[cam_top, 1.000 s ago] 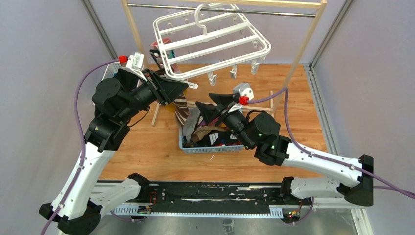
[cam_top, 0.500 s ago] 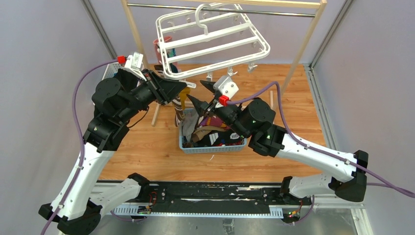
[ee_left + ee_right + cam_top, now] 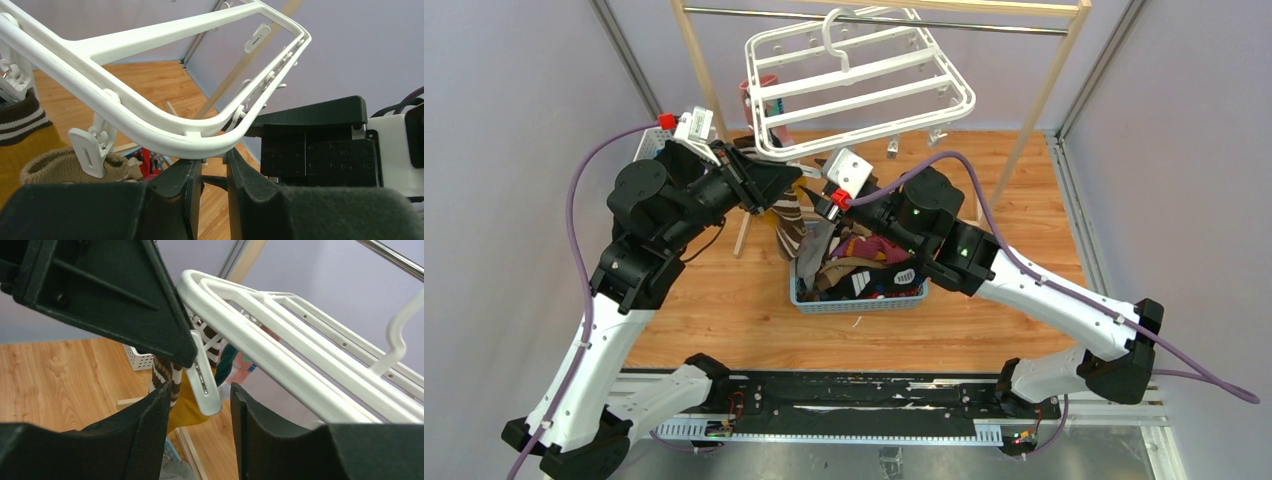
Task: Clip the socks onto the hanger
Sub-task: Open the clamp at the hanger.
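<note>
1. Hanger position: the hanger (image 3: 265,352) hangs by its hook from the metal rail (image 3: 724,12) of the wooden rack (image 3: 692,60), tilted, above the far side of the counter (image 3: 714,310).
2. Sock supply: loose socks (image 3: 864,265) lie piled in the blue basket (image 3: 859,300) on the counter, below the hanger's near edge.
3. Socks on the hanger: a brown-and-cream striped sock (image 3: 790,215) and a mustard sock (image 3: 20,155) hang under the hanger's left side.
4. Left pincer (image 3: 214,162): it sits directly under the hanger's near corner. Its fingers stand close together with only a narrow slit between them. A white clip (image 3: 204,377) hangs at its tip. Whether the fingers press that clip cannot be told.
5. Right pincer (image 3: 200,387): it is released, with its fingers spread. It sits just beside the left pincer, and the lower end of the same clip hangs between its fingers. No contact with either finger is visible, and it carries no sock.
</note>
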Robot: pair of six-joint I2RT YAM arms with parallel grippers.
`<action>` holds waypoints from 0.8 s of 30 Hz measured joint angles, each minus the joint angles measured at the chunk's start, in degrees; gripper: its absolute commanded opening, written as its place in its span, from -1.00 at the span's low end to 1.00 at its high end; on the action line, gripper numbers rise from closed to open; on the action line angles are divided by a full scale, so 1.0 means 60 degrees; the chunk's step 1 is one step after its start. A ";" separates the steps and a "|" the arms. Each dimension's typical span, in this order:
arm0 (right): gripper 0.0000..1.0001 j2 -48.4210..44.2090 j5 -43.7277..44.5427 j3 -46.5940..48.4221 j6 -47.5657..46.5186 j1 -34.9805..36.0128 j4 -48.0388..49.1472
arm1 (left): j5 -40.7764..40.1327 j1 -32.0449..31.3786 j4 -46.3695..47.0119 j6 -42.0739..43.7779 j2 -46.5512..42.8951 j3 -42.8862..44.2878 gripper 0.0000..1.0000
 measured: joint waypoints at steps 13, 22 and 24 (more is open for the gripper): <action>-0.80 0.0153 -0.0433 0.0124 -0.0382 -0.0106 -0.0295 | -0.0080 0.0000 -0.0178 0.0113 -0.0015 0.0084 -0.67; -0.92 0.0153 -0.0535 -0.0237 0.0291 -0.0102 0.0419 | -0.0135 0.0000 -0.0157 0.0069 -0.0033 0.0117 0.08; -0.97 0.0153 -0.0532 -0.0280 0.0568 -0.0102 0.0579 | -0.0142 0.0000 -0.0153 0.0062 -0.0044 0.0117 0.06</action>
